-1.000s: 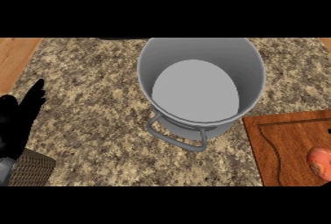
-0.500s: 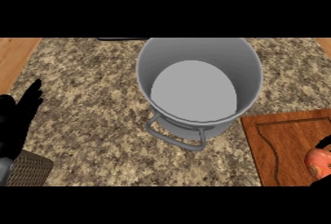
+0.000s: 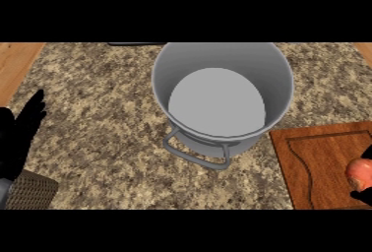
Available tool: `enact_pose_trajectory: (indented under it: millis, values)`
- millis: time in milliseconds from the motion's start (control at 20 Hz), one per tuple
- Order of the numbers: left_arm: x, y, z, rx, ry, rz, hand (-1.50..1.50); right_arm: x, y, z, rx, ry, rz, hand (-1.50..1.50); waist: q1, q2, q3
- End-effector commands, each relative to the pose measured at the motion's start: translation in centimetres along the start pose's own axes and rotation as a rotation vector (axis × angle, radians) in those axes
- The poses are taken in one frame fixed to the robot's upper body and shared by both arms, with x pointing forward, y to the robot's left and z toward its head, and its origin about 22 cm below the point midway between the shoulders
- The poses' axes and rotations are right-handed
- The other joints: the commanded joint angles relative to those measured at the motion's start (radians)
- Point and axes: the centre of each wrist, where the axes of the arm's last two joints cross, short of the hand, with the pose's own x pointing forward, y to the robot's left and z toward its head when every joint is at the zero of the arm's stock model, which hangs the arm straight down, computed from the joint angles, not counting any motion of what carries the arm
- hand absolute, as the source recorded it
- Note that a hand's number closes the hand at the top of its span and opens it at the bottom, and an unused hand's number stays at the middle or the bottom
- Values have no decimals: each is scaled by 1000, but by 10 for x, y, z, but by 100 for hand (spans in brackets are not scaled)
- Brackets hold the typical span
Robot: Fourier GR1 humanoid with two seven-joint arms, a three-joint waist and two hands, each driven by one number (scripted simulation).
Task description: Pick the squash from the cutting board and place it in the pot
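Observation:
The squash (image 3: 361, 173) is an orange-pink shape cut off by the right edge, lying on the wooden cutting board (image 3: 320, 167). Black parts of my right hand (image 3: 364, 198) show just above and below the squash at that edge; most of the hand is out of view. The grey pot (image 3: 222, 93) stands upright in the middle of the counter, with nothing inside and a handle toward me. My left hand (image 3: 18, 140) rests open at the left edge, fingers up, far from the pot.
The speckled granite counter (image 3: 109, 123) spreads around the pot. Wood strips border it at the far left (image 3: 18, 59) and at the top right corner. A dark flat object (image 3: 134, 44) peeks in at the back edge.
Black parts of my right hand have come into view around the squash at the right edge. The squash sits slightly higher in the picture. Pot and left hand are nearly unchanged.

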Motion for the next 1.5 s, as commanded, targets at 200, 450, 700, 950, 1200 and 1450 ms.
enact_pose_trajectory:
  millis: [200,450,700,950,1200,1450]
  values:
    - [-44,-8,-6,37,136,6,0,10,-21,7,-42,-196,124,150,-12,27,-45]
    - [-47,-1,-6,58,155,-12,0,36,-61,13,-233,-264,-11,150,-24,24,-46]
    - [-50,-2,2,68,159,-7,0,69,-95,43,-475,-470,-195,150,-46,14,-47]
    - [-48,5,4,53,169,2,0,89,-132,81,-592,-613,-320,150,-47,11,-47]
    - [-46,-1,3,33,136,8,0,104,-167,101,-637,-636,-321,150,-6,24,-48]
    - [-27,-3,-6,28,108,-1,0,124,-184,123,-531,-646,-301,150,8,28,-48]
